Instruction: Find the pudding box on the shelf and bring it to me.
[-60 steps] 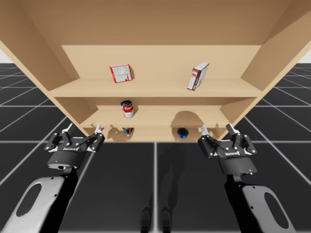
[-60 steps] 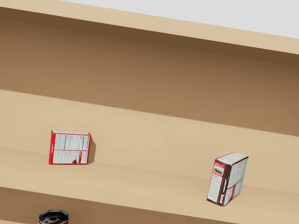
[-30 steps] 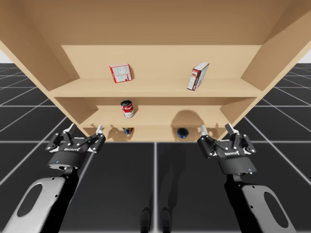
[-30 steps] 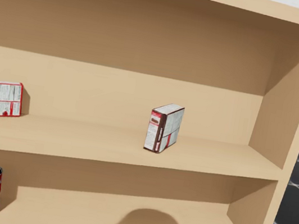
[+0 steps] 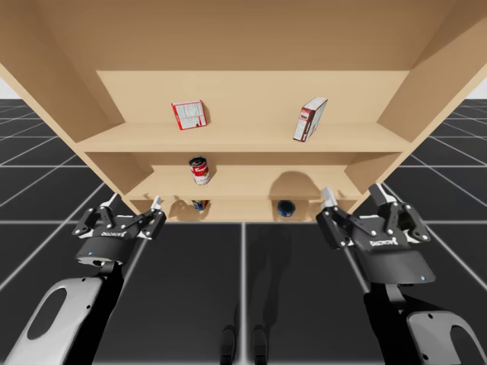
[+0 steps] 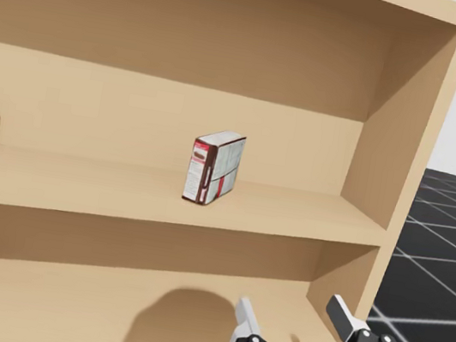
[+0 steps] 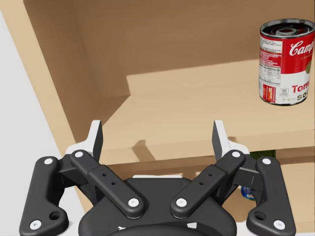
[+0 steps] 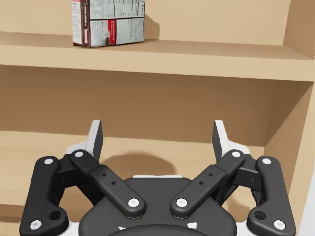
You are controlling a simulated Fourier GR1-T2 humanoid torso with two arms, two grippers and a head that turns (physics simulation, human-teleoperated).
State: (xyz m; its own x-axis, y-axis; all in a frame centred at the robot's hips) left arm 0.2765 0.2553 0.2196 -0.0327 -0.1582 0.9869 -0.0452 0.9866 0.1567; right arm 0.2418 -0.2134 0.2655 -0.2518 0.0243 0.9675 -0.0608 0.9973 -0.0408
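A brown and white box (image 5: 310, 119) stands upright on the right half of the upper shelf board (image 5: 243, 141); in the head view the box (image 6: 213, 167) sits mid-shelf. My right gripper (image 5: 351, 194) hovers open in front of the shelf's right end, below that board. It appears low in the head view (image 6: 292, 311), and in its own wrist view (image 8: 156, 135) the box (image 8: 108, 22) stands ahead of and above it. My left gripper (image 5: 135, 202) is open at the shelf's left front (image 7: 156, 135), with nothing between its fingers.
A red flat box (image 5: 189, 115) leans on the upper board's left half. A red and white can (image 5: 199, 170) stands on the middle shelf, ahead of and to one side of my left gripper (image 7: 286, 61). Two small cans (image 5: 286, 207) lie on the lowest shelf. The shelf's side wall (image 6: 394, 163) is near my right gripper.
My head has turned further right and slightly down. My right gripper has risen and shifted a little right, still open. The left arm has not moved.
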